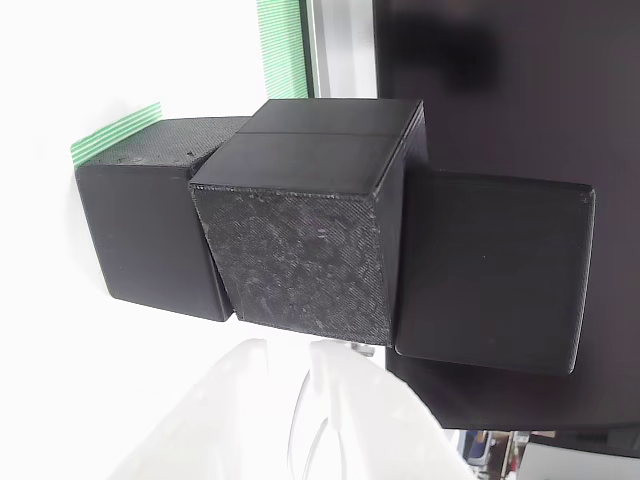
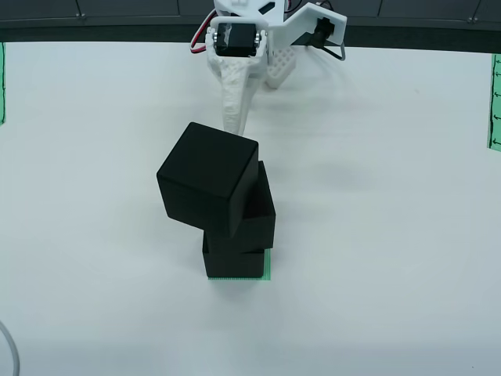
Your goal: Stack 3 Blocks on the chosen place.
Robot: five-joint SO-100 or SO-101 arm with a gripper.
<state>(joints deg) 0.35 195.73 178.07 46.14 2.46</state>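
- Three blocks stand stacked on the striped patch [image 2: 268, 265], a green sliver of it peeking out from under the bottom block [image 2: 233, 264].
- Above that, the middle block [image 2: 257, 223] sits twisted off the bottom block's square.
- Higher up, the top block [image 2: 207, 178] is skewed and overhangs the middle one toward the overhead view's left; a nudge could tip it.
- Beyond the stack, the gripper [image 2: 237, 98] is apart from it; I cannot tell whether its fingers are spread.
- Brushing the tower on any move from there is the risk.
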